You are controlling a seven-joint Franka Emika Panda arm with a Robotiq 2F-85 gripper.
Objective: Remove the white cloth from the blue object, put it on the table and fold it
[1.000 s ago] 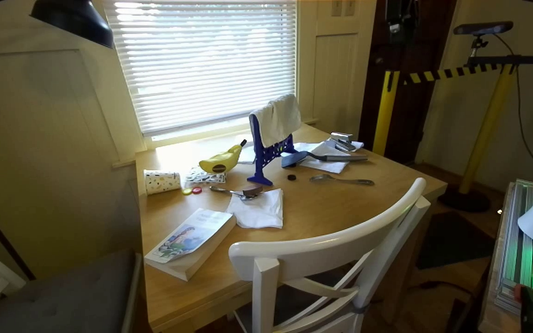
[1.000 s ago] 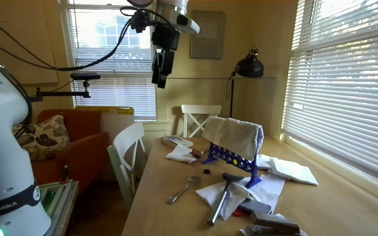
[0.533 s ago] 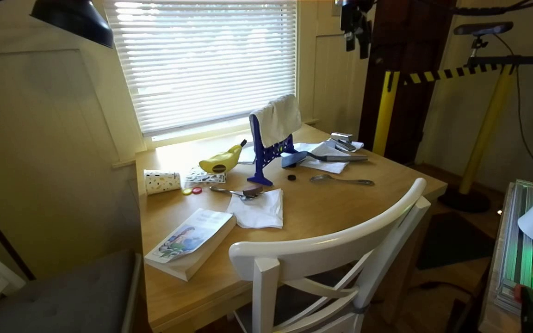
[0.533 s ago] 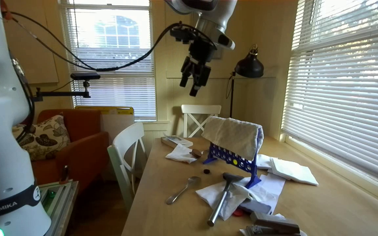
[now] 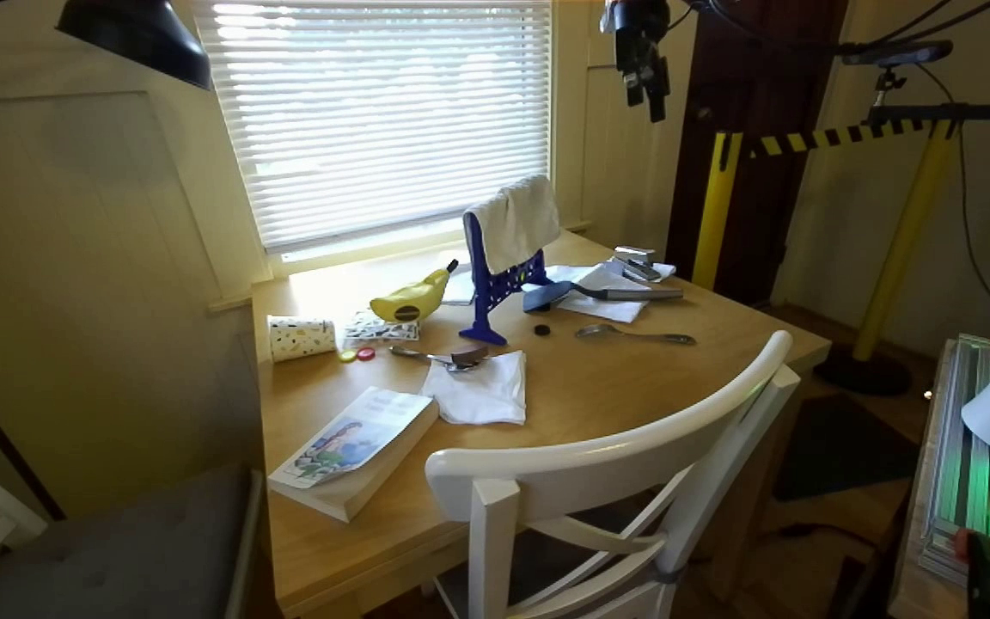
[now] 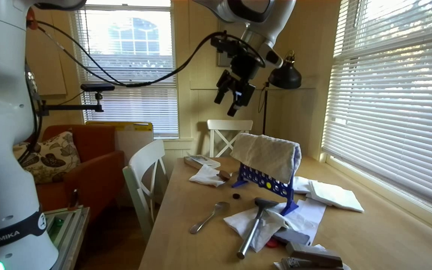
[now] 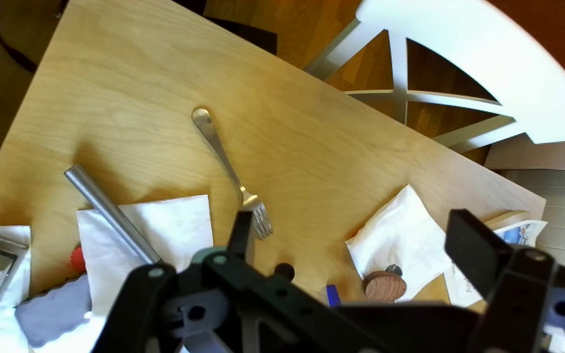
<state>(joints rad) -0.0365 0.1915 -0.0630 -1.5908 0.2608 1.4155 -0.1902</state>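
The white cloth [image 5: 516, 222] hangs over the top of the blue object [image 5: 483, 320], an upright holed frame on feet, standing on the wooden table [image 5: 624, 387]. In an exterior view the cloth [image 6: 266, 154] covers the upper part of the blue frame [image 6: 261, 180]. My gripper [image 6: 225, 105] is in the air above the cloth and to its left there; it also shows at the top of an exterior view [image 5: 645, 105]. In the wrist view the gripper [image 7: 353, 228] has its fingers wide apart with nothing between them. There only a blue foot [image 7: 332, 295] shows; the cloth is out of view.
A fork [image 7: 228, 169], a spatula [image 5: 624, 294], a stapler [image 6: 313, 255] and white napkins [image 5: 482, 391] lie around the blue frame. A yellow banana pouch [image 5: 413, 297], a cup [image 5: 302, 337] and a book [image 5: 357, 447] are also there. A white chair [image 5: 615, 473] stands at the table's edge.
My gripper has moved towards the table, to the right and slightly down in an exterior view. Its fingers overlapped a second ago and now show apart. The cloth and frame have not moved.
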